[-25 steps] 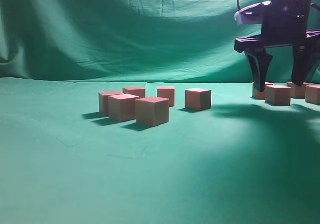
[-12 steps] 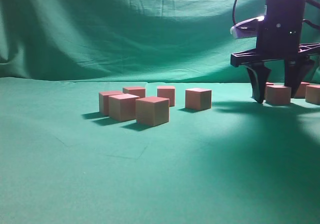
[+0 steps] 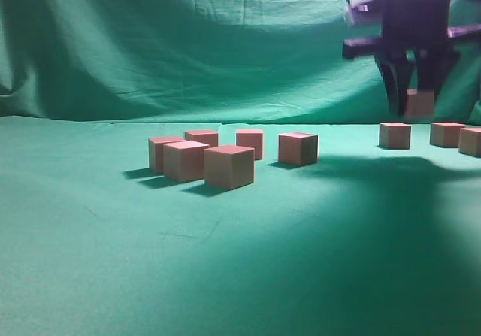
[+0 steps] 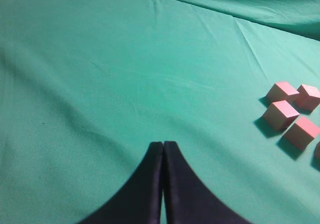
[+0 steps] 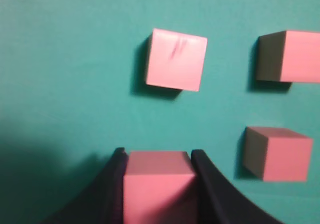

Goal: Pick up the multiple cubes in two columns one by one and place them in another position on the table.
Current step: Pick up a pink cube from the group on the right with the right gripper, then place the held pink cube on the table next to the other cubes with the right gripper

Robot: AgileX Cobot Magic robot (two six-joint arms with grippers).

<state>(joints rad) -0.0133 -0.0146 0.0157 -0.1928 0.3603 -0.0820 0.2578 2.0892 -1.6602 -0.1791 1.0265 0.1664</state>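
My right gripper (image 3: 415, 103) is clamped on one cube (image 3: 419, 102), held clear above the table (image 3: 240, 261) at the far right; in the right wrist view the block (image 5: 157, 184) sits squarely between both fingers (image 5: 207, 184), faces flush to the pads. Three cubes remain on the cloth below me, the nearest (image 3: 395, 135) just down and left of the held one. The placed group of six (image 3: 229, 166) lies well to my left at mid-table, so the coming carry runs leftward across the exterior view; a cube has no long axis, so jaw alignment is not critical. My left gripper (image 4: 163, 154) hangs over bare cloth with its fingers pressed together, empty, the group off to its right; it is nearer that group, but the right holds the load. Against half a second ago: I was then down at cloth level straddling this cube; now it is lifted off, and one cube behind it is uncovered.
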